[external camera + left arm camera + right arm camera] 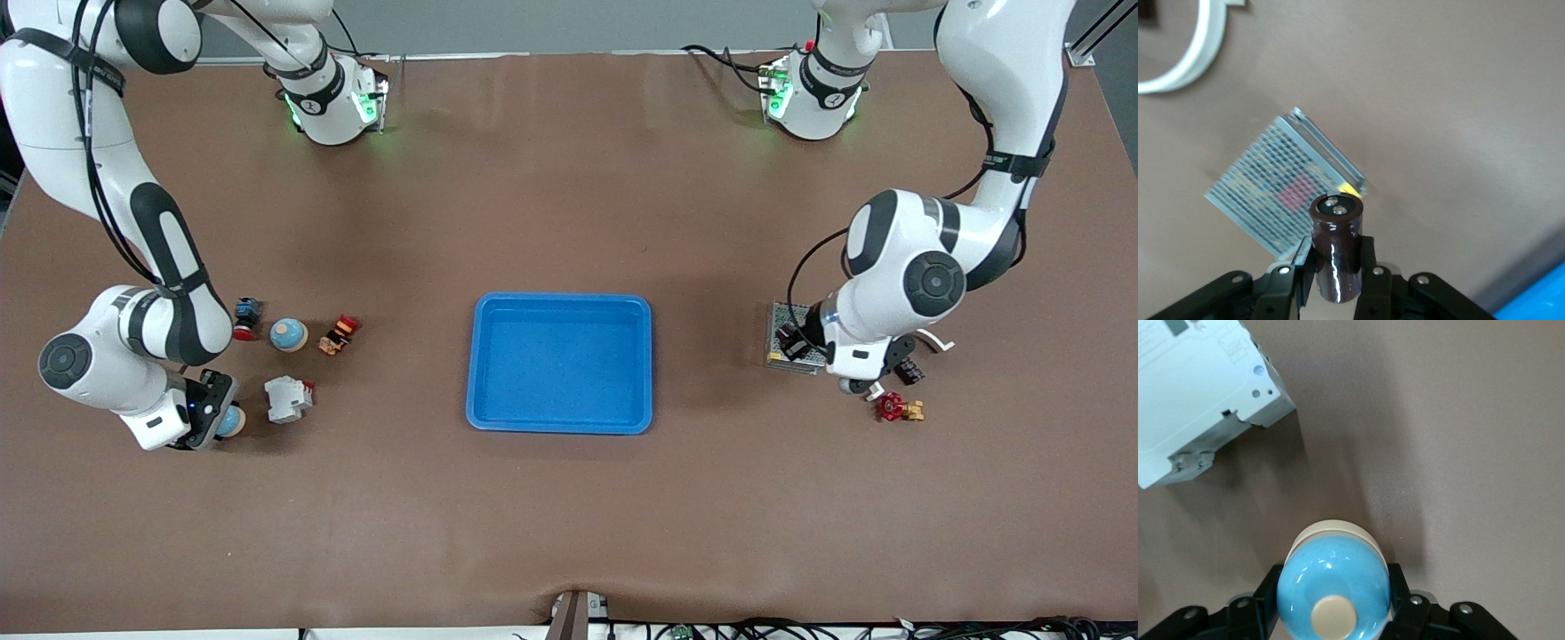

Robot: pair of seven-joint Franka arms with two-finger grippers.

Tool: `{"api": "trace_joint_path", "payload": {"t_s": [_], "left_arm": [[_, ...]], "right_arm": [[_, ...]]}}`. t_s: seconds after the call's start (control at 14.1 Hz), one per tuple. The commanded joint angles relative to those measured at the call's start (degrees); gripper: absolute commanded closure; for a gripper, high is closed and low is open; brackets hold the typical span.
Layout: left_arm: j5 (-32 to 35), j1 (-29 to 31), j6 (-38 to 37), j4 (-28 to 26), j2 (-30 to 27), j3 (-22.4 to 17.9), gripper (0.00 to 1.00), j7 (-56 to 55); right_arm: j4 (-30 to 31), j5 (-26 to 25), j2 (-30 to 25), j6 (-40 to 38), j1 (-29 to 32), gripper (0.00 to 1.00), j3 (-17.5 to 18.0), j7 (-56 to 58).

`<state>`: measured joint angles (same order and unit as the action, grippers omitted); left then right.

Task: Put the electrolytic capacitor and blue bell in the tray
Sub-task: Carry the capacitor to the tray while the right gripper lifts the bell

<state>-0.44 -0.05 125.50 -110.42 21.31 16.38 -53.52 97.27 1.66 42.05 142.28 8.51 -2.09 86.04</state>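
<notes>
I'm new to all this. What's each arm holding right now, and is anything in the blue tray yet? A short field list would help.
left gripper: shut on the dark electrolytic capacitor, over the grey mesh box
right gripper: shut on a blue bell, beside the white box-shaped part
tray: bright blue, mid-table, nothing in it
second blue bell: on the table, toward the right arm's end

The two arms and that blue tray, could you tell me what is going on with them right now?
Each arm has picked one item. The left gripper is shut on the electrolytic capacitor, over the grey mesh box at its end of the table. The right gripper is shut on the blue bell, beside a white breaker-like block. The blue tray in the middle holds nothing yet.
</notes>
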Motion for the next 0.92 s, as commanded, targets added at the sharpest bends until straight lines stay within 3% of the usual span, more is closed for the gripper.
{"api": "trace_joint_path", "payload": {"t_s": [0.0, 0.42, 0.85], "left_arm": [[-1.05, -2.75, -1.31, 3.98, 2.24, -0.12, 1.00, -4.91], [-1.05, -10.04, -1.31, 11.44, 8.21, -0.12, 1.00, -17.47], [-1.14, -17.51, -1.31, 20.23, 14.98, -0.12, 1.00, -29.34]], "right_arm": [[0.11, 1.15, -0.13, -0.25, 1.33, 0.57, 1.30, 1.06], [-4.01, 3.00, -2.14, -11.39, 0.55, 0.57, 1.30, -2.45], [-8.85, 3.00, -9.52, -26.59, -3.67, 0.56, 1.30, -20.78]]}}
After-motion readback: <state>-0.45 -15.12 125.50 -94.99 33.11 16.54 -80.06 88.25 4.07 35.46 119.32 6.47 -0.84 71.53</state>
